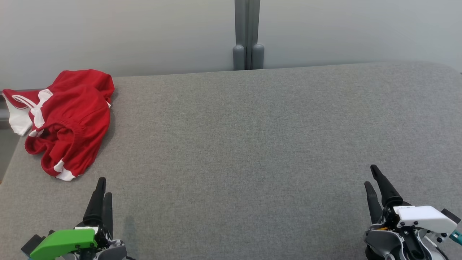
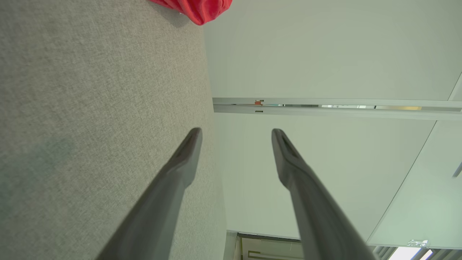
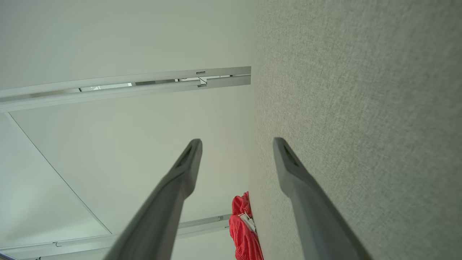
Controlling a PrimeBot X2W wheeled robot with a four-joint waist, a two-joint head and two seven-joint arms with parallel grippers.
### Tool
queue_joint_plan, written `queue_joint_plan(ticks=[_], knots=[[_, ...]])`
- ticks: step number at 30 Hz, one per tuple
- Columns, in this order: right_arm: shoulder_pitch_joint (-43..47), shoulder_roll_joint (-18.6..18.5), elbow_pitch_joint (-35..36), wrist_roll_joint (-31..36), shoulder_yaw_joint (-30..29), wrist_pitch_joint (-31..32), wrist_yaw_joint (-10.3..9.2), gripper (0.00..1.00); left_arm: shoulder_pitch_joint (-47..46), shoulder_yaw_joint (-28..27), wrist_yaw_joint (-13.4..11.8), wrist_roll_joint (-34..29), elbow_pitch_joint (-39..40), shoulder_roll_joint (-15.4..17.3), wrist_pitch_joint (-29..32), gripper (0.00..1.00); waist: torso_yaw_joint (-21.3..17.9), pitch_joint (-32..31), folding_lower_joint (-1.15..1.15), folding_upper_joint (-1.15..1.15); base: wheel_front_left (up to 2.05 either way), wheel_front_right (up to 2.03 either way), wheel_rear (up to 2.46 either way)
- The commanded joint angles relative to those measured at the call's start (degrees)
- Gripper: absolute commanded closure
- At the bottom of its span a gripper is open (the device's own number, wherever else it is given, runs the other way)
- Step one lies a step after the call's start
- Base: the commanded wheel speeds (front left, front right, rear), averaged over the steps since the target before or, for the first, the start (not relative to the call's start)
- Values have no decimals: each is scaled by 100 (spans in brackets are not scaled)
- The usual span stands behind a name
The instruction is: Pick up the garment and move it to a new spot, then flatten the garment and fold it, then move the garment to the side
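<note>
Left gripper (image 1: pixel 105 186) and right gripper (image 1: pixel 370 175) hover low over the near side of a grey fabric-covered table (image 1: pixel 252 144), both released and holding nothing. From the head camera, the left gripper sits at the lower left under a green housing (image 1: pixel 61 243), its two dark fingers (image 1: pixel 95 204) pointing away from the robot and nearly overlapping from that angle. The right gripper sits at the lower right under a white housing (image 1: pixel 426 216), its tips leaning slightly toward the left.

Along the left wrist, the fingers (image 2: pixel 180 162) stand clearly spread, with bare space between the tips. The right wrist shows the same wide gap between its fingers (image 3: pixel 299 173), nothing caught between them.

The garment (image 1: pixel 72 119), red with white trim and a gathered waistband, lies crumpled at the table's far left corner. It is ahead of the left gripper and slightly to its left, and well apart from the right gripper. One white-edged part reaches past the table's left edge. Neither gripper touches the cloth.

A red fold of the garment (image 2: pixel 202 9) shows at the top of the left wrist view, lying on the grey surface. In the right wrist view the garment (image 3: pixel 243 227) appears low between the two fingers, at the table's far end.

A pale wall (image 1: pixel 144 36) runs behind the table, with a grey upright post (image 1: pixel 247 36) at the middle of the far edge.
</note>
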State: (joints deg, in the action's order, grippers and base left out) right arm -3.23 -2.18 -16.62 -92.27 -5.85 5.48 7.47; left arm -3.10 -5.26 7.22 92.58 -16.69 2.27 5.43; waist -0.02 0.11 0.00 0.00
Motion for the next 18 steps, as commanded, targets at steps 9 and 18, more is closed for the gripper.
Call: queue_joint_plan(ticks=[9, 18], knots=[[-12, -28, 198, 501, 24, -294, 0, 0, -28, 206, -22, -364, 260, 26, -287, 0, -2, -14, 0, 0, 0, 0, 0], [47, -35, 718, 1883, 79, -514, 1, 0, -39, 369, -302, -1278, 628, 32, -509, 0, -5, -16, 0, 0, 0, 0, 0]])
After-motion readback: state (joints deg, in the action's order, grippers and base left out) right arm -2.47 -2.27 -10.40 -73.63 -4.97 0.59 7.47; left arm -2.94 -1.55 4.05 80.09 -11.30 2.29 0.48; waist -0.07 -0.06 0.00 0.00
